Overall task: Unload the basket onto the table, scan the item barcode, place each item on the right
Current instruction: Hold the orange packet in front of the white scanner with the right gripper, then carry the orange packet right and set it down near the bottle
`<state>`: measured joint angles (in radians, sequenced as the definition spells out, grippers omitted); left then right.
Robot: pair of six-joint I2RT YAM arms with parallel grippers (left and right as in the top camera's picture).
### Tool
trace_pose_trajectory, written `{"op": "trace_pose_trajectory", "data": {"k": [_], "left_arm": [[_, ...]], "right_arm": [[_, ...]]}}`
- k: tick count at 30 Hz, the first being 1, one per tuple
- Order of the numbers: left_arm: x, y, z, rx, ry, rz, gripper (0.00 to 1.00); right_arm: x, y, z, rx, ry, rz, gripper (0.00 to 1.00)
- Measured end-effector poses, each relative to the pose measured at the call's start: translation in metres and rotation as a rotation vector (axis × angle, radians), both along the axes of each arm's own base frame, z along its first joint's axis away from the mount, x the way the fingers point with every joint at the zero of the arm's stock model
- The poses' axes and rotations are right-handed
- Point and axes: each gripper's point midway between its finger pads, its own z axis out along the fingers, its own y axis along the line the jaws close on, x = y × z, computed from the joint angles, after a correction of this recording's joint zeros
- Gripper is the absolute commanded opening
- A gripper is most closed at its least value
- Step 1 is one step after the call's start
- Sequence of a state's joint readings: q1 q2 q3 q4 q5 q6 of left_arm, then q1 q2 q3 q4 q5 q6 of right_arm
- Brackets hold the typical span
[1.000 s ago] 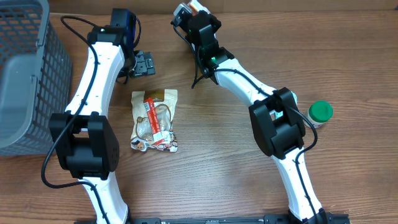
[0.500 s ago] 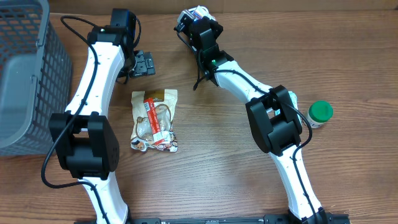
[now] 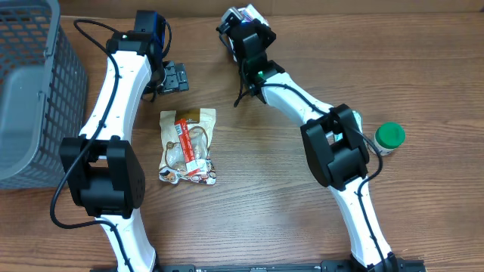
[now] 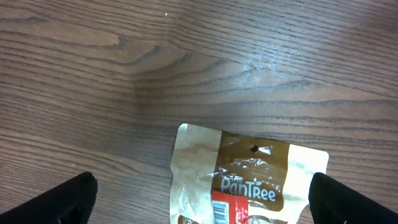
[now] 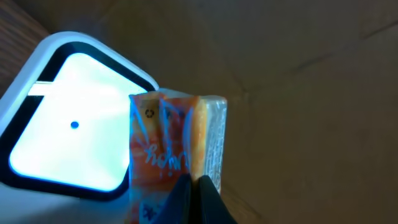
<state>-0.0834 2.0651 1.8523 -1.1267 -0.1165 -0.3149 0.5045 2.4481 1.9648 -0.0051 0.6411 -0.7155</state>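
My right gripper is shut on the item, an orange packet with blue-lit lettering, held upright by its lower edge. Just left of and behind the packet glows the scanner, a white-rimmed window lit bright. No barcode on the packet shows. In the overhead view the right gripper is at the table's far edge. My left gripper hangs open, its two fingers wide apart, just beyond the top edge of a brown and clear snack bag.
The snack bag lies flat in the table's middle left, a small barcode on its red label. A grey mesh basket fills the left edge. A green-lidded jar stands right of the right arm. Brown cardboard backs the scanner.
The right wrist has shifted slightly right along the far edge and turned, still holding the packet. The left arm and the snack bag have not moved.
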Motion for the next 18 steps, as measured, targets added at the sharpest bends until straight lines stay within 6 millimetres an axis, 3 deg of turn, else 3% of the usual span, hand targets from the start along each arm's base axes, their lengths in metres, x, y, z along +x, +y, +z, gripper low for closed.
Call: {"op": "trace_pose_trajectory", "data": {"k": [2,5,9,11,14,18], "left_arm": [[0.000,0.000,0.000,0.000,0.000,0.000,1.00],[0.000,0.000,0.000,0.000,0.001,0.000,1.00],[0.000,0.000,0.000,0.000,0.000,0.000,1.00],[0.000,0.000,0.000,0.000,0.000,0.000,1.00],[0.000,0.000,0.000,0.000,0.000,0.000,1.00],[0.000,0.000,0.000,0.000,0.000,0.000,1.00]], "right_arm": [[-0.011,-0.007,0.017,0.049,0.032,-0.037,0.03],[-0.039,-0.019,0.060,0.158,0.090,-0.072,0.04],[-0.092,-0.045,0.124,0.338,0.176,-0.119,0.04],[-0.123,-0.065,0.142,0.417,0.248,-0.166,0.04],[-0.164,-0.097,0.142,0.483,0.391,-0.252,0.04],[-0.214,-0.137,0.096,0.478,0.668,-0.416,0.04]]}}
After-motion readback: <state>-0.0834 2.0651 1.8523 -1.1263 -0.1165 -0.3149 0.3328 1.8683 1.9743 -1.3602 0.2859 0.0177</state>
